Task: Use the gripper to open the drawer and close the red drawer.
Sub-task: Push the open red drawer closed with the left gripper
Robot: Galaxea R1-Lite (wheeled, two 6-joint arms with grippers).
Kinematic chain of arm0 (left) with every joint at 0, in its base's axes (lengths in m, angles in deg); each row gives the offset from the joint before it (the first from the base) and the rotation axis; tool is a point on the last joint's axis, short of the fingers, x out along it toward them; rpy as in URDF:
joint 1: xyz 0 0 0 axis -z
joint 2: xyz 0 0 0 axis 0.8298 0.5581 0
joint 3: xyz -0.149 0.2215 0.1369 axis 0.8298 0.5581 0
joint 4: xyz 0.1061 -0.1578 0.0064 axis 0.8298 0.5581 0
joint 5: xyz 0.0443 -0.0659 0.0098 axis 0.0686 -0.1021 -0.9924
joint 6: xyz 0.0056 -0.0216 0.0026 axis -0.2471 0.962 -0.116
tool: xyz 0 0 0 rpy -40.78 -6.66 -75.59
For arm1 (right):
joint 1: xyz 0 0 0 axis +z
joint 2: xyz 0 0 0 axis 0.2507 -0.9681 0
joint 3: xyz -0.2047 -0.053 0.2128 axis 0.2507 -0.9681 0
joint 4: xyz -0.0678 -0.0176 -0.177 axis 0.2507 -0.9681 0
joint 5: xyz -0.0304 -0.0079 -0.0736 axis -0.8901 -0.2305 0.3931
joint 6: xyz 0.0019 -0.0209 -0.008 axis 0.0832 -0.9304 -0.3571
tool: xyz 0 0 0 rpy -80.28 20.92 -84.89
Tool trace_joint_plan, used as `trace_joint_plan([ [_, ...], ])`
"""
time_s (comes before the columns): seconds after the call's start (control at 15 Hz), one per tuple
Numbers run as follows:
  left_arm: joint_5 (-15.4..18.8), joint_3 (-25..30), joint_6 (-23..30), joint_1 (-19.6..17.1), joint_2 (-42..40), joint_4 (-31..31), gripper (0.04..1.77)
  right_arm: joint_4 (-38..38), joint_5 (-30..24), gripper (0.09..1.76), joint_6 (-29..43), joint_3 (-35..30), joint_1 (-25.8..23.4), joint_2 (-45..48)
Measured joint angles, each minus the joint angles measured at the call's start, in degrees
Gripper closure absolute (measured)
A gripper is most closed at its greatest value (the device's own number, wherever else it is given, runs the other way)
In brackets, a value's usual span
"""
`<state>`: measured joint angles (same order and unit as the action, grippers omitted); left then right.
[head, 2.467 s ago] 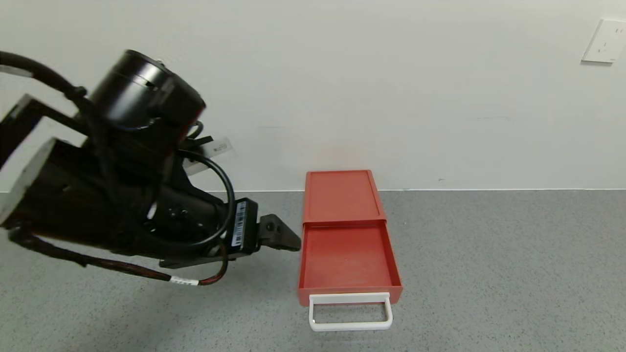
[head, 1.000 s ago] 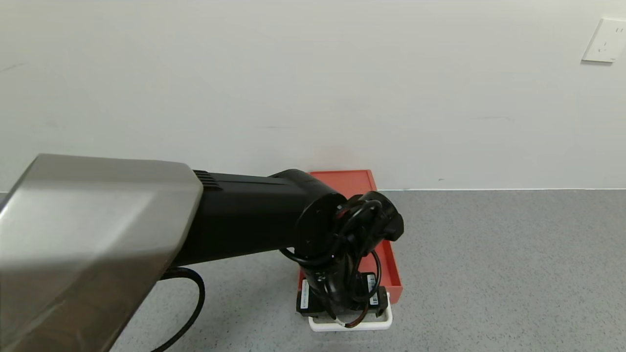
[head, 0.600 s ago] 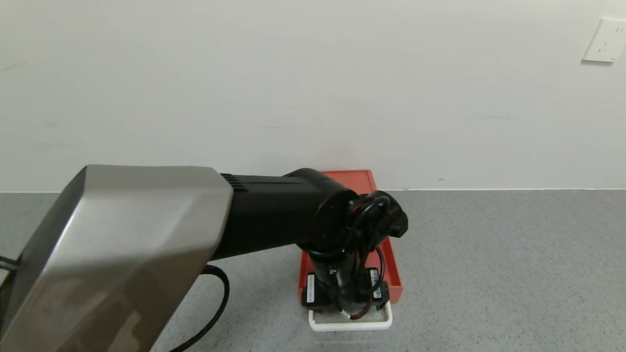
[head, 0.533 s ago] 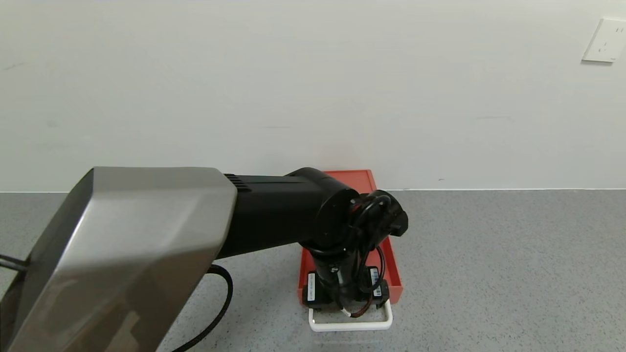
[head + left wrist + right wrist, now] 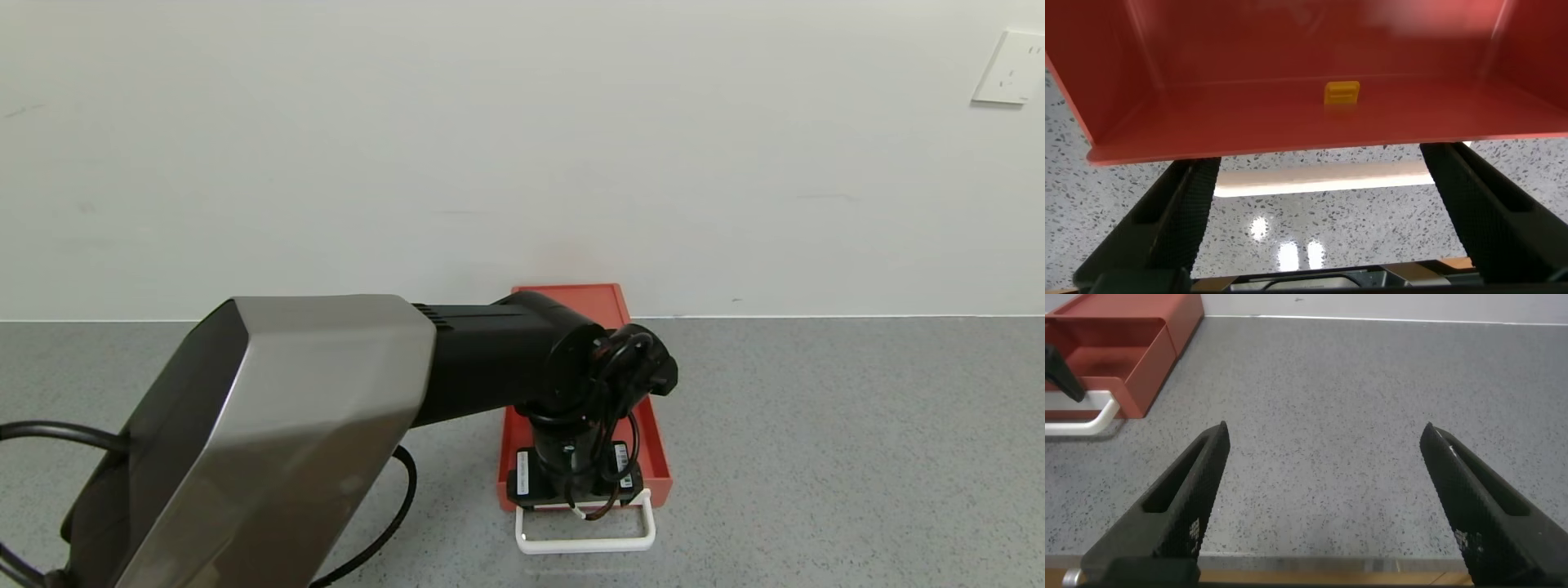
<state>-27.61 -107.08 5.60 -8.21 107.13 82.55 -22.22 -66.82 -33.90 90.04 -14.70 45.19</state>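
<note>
The red drawer [image 5: 653,457] stands on the grey counter against the wall, its tray pulled out, its white loop handle [image 5: 588,543] toward me. My left gripper [image 5: 574,500] points down at the tray's front edge, just behind the handle; its fingers are hidden under the wrist there. In the left wrist view the left gripper [image 5: 1319,157] is open, its fingers [image 5: 1184,212] wide apart, with the white handle bar [image 5: 1323,175] between them and the red tray front [image 5: 1290,131] just beyond. My right gripper [image 5: 1324,430] is open and empty over bare counter.
The grey speckled counter [image 5: 816,449] runs to a white wall with a socket [image 5: 1011,68] at the upper right. The right wrist view shows the drawer [image 5: 1118,351] and its handle [image 5: 1082,416] off to one side. A yellow tab [image 5: 1341,92] sits inside the tray.
My left arm swung from the drawer's left side to above it and came down at the handle, then shifted toward the tray front. The drawer has not visibly moved.
</note>
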Motion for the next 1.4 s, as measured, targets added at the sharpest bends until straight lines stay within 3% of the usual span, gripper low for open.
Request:
trace_joint_plan([
  [0.47,-4.5,-0.3,-0.4,0.3,0.2,-1.1,0.06,0.1,0.0,0.14,0.0,0.0,0.0,0.0],
  [0.87,-8.7,-0.4,-3.0,-0.7,0.5,-6.0,0.06,0.1,0.0,0.14,0.0,-0.1,0.0,0.0],
  [1.4,-11.6,-0.5,-7.1,-3.0,1.1,-12.1,0.06,0.1,0.0,0.14,0.0,-0.1,0.0,0.0],
])
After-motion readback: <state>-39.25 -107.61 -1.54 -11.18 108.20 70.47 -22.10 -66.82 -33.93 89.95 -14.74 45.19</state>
